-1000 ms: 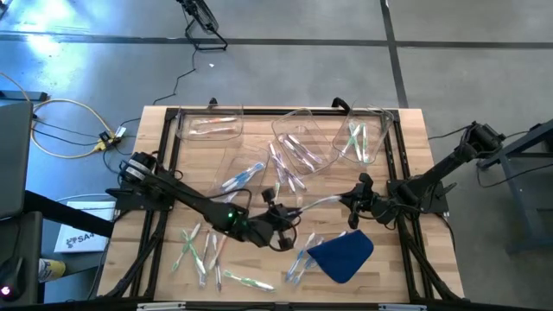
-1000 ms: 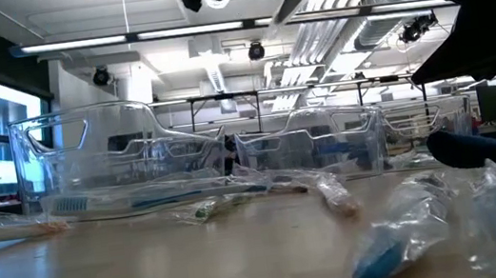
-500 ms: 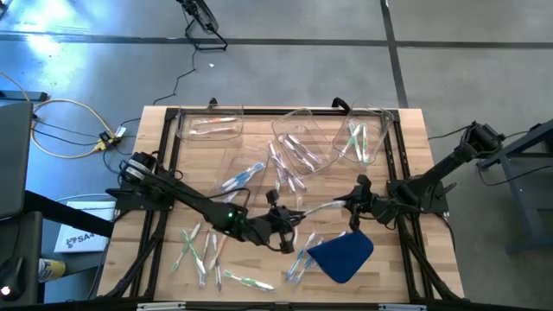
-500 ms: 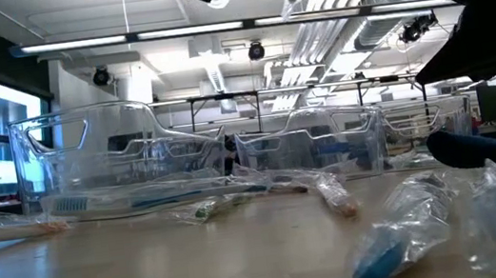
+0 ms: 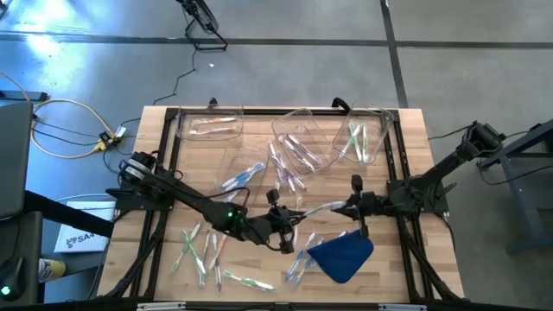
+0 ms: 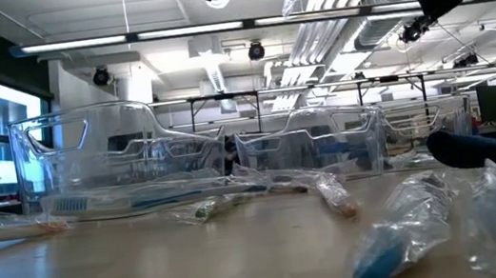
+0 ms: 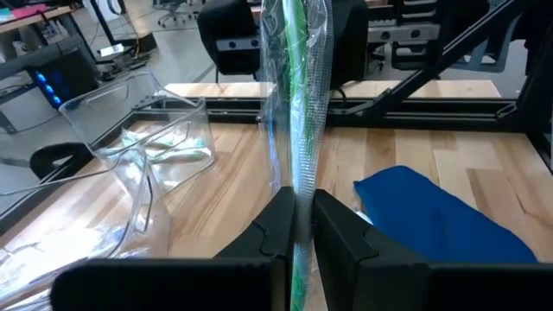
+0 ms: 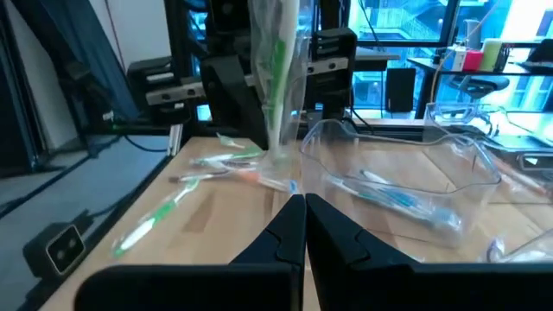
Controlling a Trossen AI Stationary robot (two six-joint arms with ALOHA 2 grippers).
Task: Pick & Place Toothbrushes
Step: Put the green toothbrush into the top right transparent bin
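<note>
Right arm has slid a bit toward the blue folded cloth (image 5: pixel 341 255) since a second ago; left arm shifted slightly that way too, and the wrapped brush between them came along.

High view: left gripper (image 5: pixel 282 218) sits just beside the cloth, toward table centre, clamped on one end of a clear-wrapped, green-accented toothbrush (image 5: pixel 318 208). Right gripper (image 5: pixel 350 207) is just above the cloth's far edge, clenched on nothing near the other end of the same wrapper. Loose wrapped toothbrushes (image 5: pixel 197 248) lie scattered well left of the cloth; a few more rest touching its near edge. Three clear plastic bins (image 5: pixel 302 138) stand at the table's back, beyond the cloth, each with brushes inside.

Low view: both arms hang dark along the upper edge, grippers not readable. Cloth (image 6: pixel 480 149) lies at right; wrapped blue-tipped brush (image 6: pixel 390 235) lies in front of it, bins (image 6: pixel 107 162) behind.

Left wrist view: fingers (image 7: pixel 276 226) pinched on the green brush's wrapper (image 7: pixel 300 130), held upright; cloth (image 7: pixel 432 216) just beside, bin (image 7: pixel 155 142) farther off.

Right wrist view: fingers (image 8: pixel 289 226) closed together; wrapped green brush (image 8: pixel 275 78) rises beyond them, actual contact can't be made out here. Clear bin (image 8: pixel 397 177) with a brush is near, loose brushes (image 8: pixel 160 220) on the wood.
</note>
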